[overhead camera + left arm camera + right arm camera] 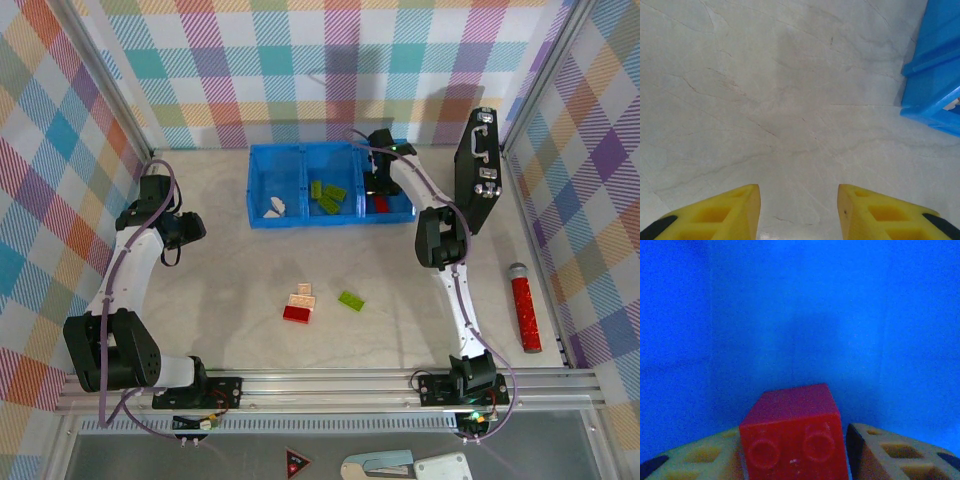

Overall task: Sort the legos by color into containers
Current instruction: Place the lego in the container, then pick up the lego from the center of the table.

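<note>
The blue tray point(300, 222) of three containers stands at the back of the table. Cream legos point(274, 209) lie in its left compartment, green ones point(328, 196) in the middle, a red one point(381, 204) in the right. My right gripper point(378, 180) reaches down into the right compartment. In the right wrist view a red lego point(792, 440) sits between the fingers point(880, 452) against the blue wall point(800, 315), with a dark gap at the right finger; the right gripper point(795, 455) is open. Two cream legos point(301, 295), a red lego point(297, 313) and a green lego point(351, 300) lie mid-table. My left gripper point(190, 230) point(799, 210) hovers open over bare table.
A black case point(478, 170) with metal latches stands upright just right of the tray. A long red cylinder point(525, 310) lies near the right wall. Plaid walls close in the table on three sides. The tray's corner point(935, 85) shows right of the left fingers.
</note>
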### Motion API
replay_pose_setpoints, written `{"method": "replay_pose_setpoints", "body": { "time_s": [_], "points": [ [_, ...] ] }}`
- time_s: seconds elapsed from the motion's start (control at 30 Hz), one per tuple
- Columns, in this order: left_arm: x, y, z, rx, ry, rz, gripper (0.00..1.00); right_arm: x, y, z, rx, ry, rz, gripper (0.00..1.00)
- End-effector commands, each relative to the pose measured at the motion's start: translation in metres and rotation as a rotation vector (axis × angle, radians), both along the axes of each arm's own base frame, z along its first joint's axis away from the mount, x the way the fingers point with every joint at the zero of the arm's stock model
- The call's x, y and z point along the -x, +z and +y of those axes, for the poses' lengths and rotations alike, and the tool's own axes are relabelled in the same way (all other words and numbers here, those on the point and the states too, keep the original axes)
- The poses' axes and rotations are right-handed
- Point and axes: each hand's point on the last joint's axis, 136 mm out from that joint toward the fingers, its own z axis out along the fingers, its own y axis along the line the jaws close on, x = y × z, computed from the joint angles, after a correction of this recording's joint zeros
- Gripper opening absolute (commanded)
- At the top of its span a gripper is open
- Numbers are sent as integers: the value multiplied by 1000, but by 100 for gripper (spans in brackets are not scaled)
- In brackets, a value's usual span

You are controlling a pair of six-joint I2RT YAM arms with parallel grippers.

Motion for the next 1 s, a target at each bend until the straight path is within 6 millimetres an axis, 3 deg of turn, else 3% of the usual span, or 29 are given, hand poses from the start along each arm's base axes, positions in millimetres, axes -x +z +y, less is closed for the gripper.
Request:
{"method": "replay_pose_setpoints", "body": {
  "time_s": [0.0,0.27,0.5,0.97],
  "points": [
    [0,2,1,8,-5,-2,45,0,56,1,-44,15,-69,54],
    [-1,-3,-7,42,-24,9,45,14,77,-1,-70,-2,-64,56],
    [-3,-1,-26,47,-73,23,45,40,94,-8,-72,-20,-51,57],
    [8,-1,-102,67,-211,73,46,118,108,-19,-123,-37,-7,57]
  ]
}}
